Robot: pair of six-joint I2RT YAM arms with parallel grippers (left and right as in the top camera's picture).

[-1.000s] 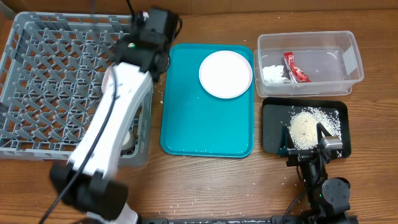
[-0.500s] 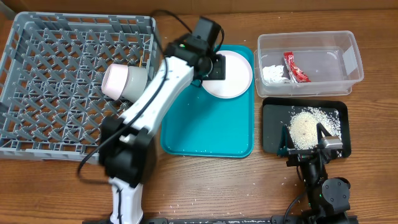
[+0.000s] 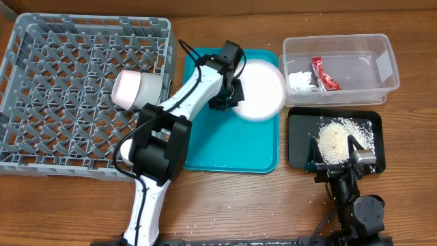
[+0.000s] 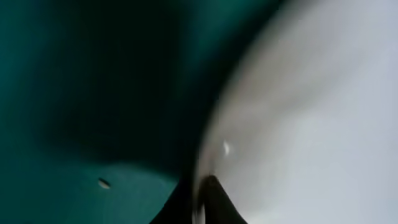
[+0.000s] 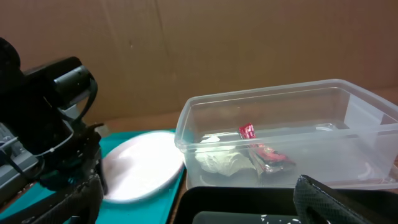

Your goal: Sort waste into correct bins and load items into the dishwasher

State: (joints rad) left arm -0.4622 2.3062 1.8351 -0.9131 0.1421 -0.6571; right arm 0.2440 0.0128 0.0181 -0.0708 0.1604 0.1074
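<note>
**Overhead**
- Dish rack (image 3: 41,102): one, grey, on the left of the table (image 3: 225,205).
- Bowl (image 3: 133,89): one in sight, pale, lying on its side on the rack's pegs near the right wall.
- Teal tray (image 3: 225,147): one, between the dish rack and the two bins.
- Plate (image 3: 263,89): one, white and blurred, over the teal tray's upper right corner.
- Left gripper (image 3: 232,92): at the plate's left rim; the wrist hides the fingers from above.
- Clear tub (image 3: 386,65): one, upper right. It holds one red wrapper (image 3: 325,73) and one white scrap (image 3: 300,82), just beside each other.
- Black tray (image 3: 298,154): one, directly below the clear tub in the picture. It carries one rice heap (image 3: 334,140) with loose grains around it.
- Right gripper (image 3: 334,156): well above the black tray's lower edge, its two fingers spread wide and holding nothing.

**Left wrist**
- Plate: blurred white, fills the right half.
- Fingertips (image 4: 211,199): two dark tips, one on each side of the plate's rim. Whether the fingers pinch the plate cannot be told.
- Teal tray: the left half, in shadow, with one pale speck on it.

**Right wrist**
- Own fingers: two dark tips at the bottom corners, far apart.
- Clear tub: red wrapper and white scrap on its floor.
- Plate: left of the clear tub, over the teal tray, with the left gripper at its left edge.
- Cardboard (image 5: 249,50): one brown wall behind.
</note>
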